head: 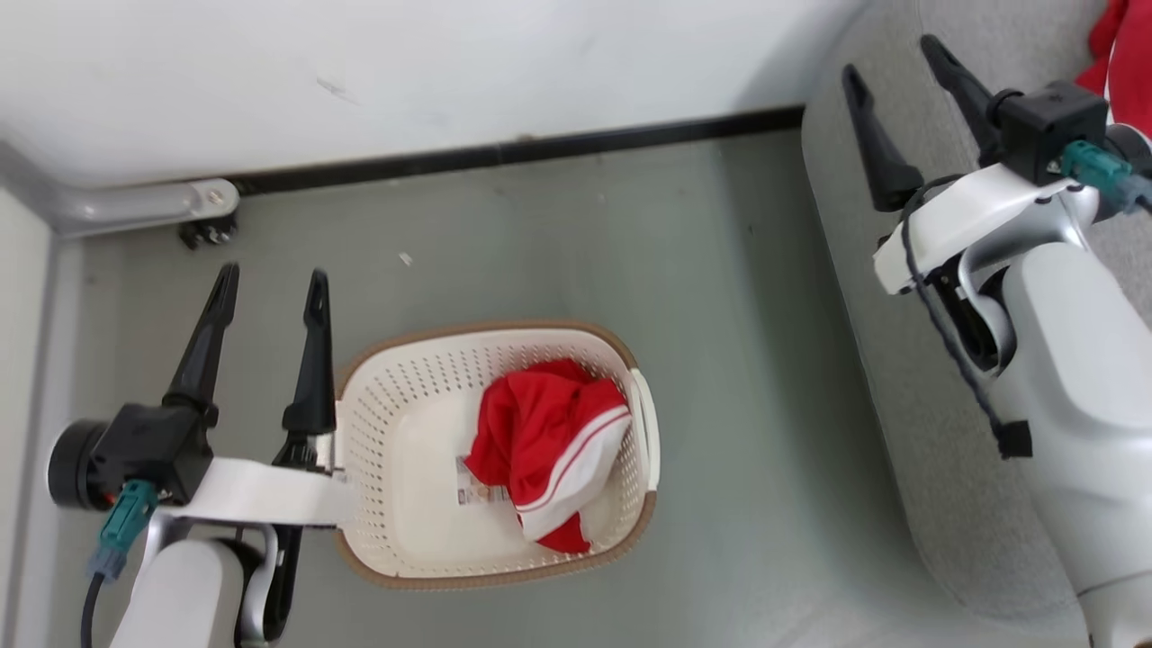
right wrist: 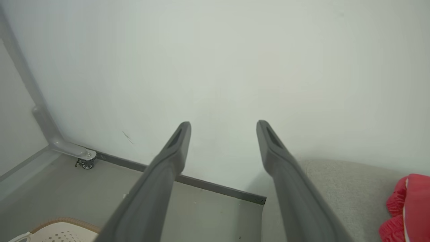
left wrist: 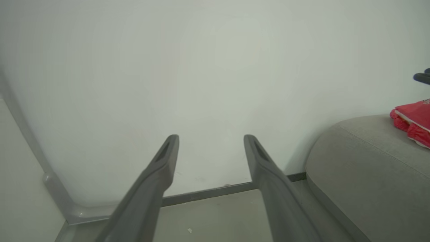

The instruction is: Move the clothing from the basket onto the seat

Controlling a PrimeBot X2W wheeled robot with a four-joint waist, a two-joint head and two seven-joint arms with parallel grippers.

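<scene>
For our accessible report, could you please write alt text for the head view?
A cream-white basket on the grey floor holds a crumpled red garment with white stripes. The open left gripper hovers beside the basket's left rim; the open right gripper hangs over the grey sofa, where more red clothing lies at the top right corner.

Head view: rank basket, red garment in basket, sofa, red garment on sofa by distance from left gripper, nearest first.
1. basket, right beside the left gripper.
2. red garment in the basket, toward its right side.
3. sofa, across the floor, right.
4. red garment on the sofa, top right corner.
</scene>
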